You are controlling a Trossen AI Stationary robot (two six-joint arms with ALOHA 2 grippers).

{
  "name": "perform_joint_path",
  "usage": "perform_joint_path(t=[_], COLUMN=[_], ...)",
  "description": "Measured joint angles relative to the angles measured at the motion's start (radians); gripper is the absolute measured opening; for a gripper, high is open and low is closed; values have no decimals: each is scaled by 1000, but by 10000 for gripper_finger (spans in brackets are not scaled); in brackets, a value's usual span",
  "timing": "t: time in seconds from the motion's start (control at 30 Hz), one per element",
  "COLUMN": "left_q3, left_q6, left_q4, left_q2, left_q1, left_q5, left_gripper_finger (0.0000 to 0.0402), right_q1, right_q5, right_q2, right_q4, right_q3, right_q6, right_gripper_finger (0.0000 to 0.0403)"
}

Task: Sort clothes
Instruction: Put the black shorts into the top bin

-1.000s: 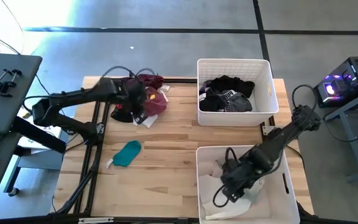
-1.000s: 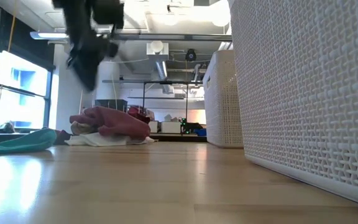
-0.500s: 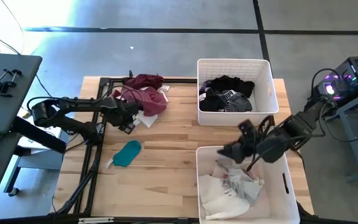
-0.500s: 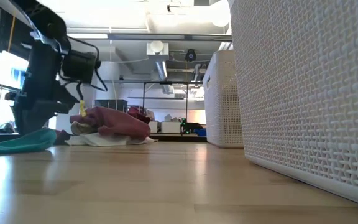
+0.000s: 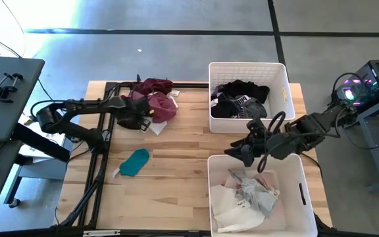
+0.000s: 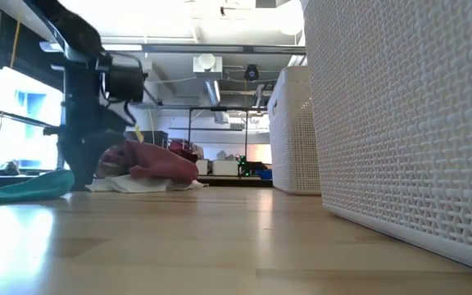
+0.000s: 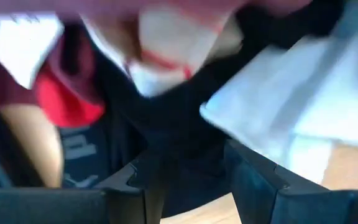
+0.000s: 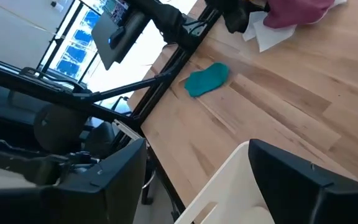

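A pile of clothes in maroon, pink, white and black lies at the table's far left. My left gripper is low at the pile's near side. It is open, with its fingers on either side of a black garment. A teal garment lies flat on the wood nearer the front. My right gripper is open and empty, over the table beside the near bin's far left corner. My left gripper has its two fingers on either side of a bunched part of the black garment, which lies on the table at the pile's edge. I cannot tell whether the fingers touch the fabric.
The far white bin holds black clothes. The near white bin holds white and grey clothes. A black frame runs along the table's left side. Bare wood lies between the teal garment and the bins.
My right gripper has risen out of the near bin and gone toward the far edge and the left; white and grey clothes lie where it was. My left gripper has come down, swung a little toward the near edge, then back to the pile's near side.
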Motion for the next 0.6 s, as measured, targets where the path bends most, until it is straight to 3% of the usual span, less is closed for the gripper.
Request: perform_joint_path(t=[0.23, 0.33, 0.43, 0.6], left_q3=[-21, -20, -19, 97], left_q6=[44, 87, 132, 209], left_q4=[11, 18, 15, -182], left_q2=[111, 126, 118, 39], left_q1=[54, 42, 28, 12], left_q5=[53, 67, 78, 109], left_gripper_finger=[133, 92, 24, 5], right_q1=[1, 1, 1, 1], right_q5=[2, 14, 28, 61], right_q2=[3, 3, 3, 8], right_q4=[24, 26, 27, 30], right_q3=[0, 0, 0, 0], right_q6=[0, 0, 0, -21], right_gripper_finger=[271, 271, 271, 271])
